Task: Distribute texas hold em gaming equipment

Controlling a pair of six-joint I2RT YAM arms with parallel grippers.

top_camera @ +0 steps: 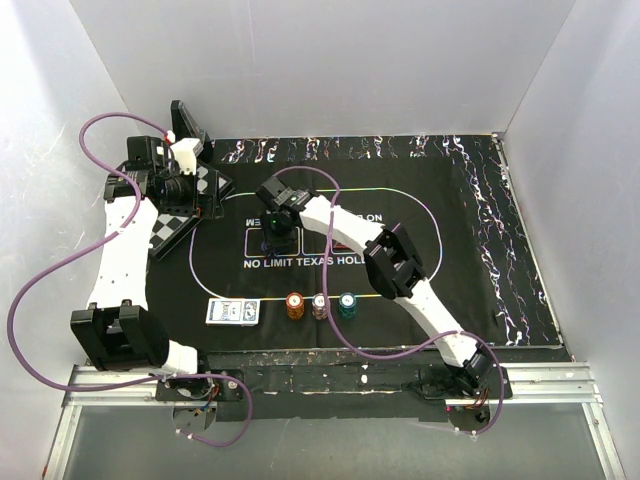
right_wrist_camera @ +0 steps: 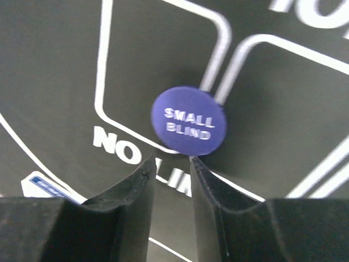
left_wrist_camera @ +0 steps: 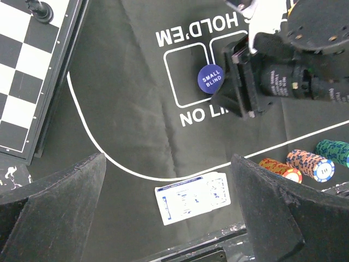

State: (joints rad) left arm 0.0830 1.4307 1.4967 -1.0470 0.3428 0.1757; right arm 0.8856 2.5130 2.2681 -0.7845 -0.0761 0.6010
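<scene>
Round blue "SMALL BLIND" disc (right_wrist_camera: 188, 121) lies flat on the black felt mat (right_wrist_camera: 49, 49), left of centre, just past the right gripper (right_wrist_camera: 170, 161) tips. Its fingers are nearly together, slim gap, holding nothing. Left gripper (left_wrist_camera: 168, 158) hangs spread wide and empty, farther off, so right's the 1 closest.

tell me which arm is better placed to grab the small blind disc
Right: the right gripper hovers just beside the small blind disc, while the left gripper is over by the chessboard.
</scene>
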